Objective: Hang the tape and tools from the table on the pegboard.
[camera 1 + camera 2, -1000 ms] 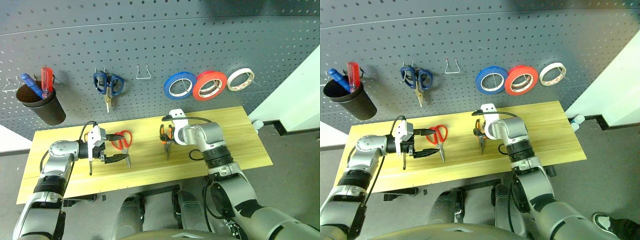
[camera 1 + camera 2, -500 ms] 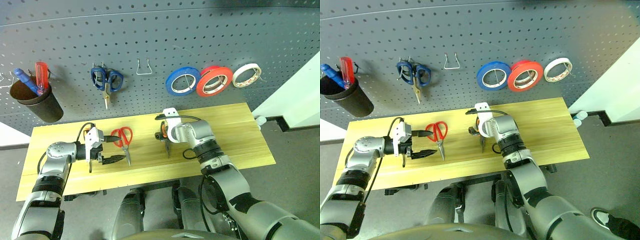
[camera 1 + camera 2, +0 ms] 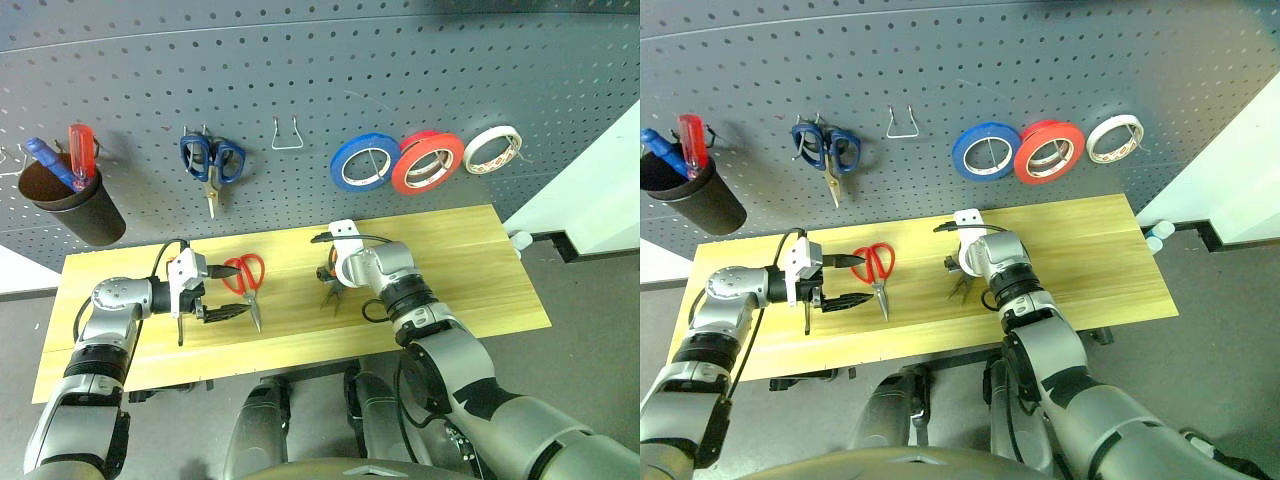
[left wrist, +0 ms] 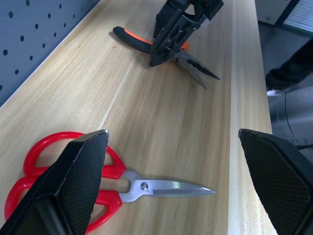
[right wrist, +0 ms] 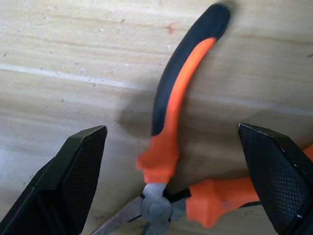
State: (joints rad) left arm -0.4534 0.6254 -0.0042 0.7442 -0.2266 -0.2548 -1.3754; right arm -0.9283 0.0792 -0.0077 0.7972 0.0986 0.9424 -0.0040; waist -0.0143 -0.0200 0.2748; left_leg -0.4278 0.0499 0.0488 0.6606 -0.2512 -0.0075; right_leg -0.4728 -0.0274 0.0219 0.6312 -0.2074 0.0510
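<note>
The red tape (image 3: 428, 162) hangs on the dark pegboard (image 3: 400, 70) between a blue roll and a cream roll. Red-handled scissors (image 3: 245, 280) lie on the wooden table (image 3: 470, 270), just past the fingertips of my open left gripper (image 3: 238, 292); they also lie low between its fingers (image 4: 78, 176). Orange-and-black pliers (image 5: 168, 117) lie at mid-table, and my right gripper (image 3: 328, 280) points down over them, open, with a finger on each side. A slim screwdriver (image 3: 180, 330) lies under my left hand, partly hidden.
Blue-handled scissors (image 3: 212, 165) hang at the upper left of the pegboard beside a bare wire hook (image 3: 288, 135). A black cup (image 3: 75, 205) with a red and a blue screwdriver hangs at the far left. The table's right half is bare wood.
My right gripper has tipped further down and sunk closer over the pliers. The left gripper has kept still, and the camera has shifted a little.
</note>
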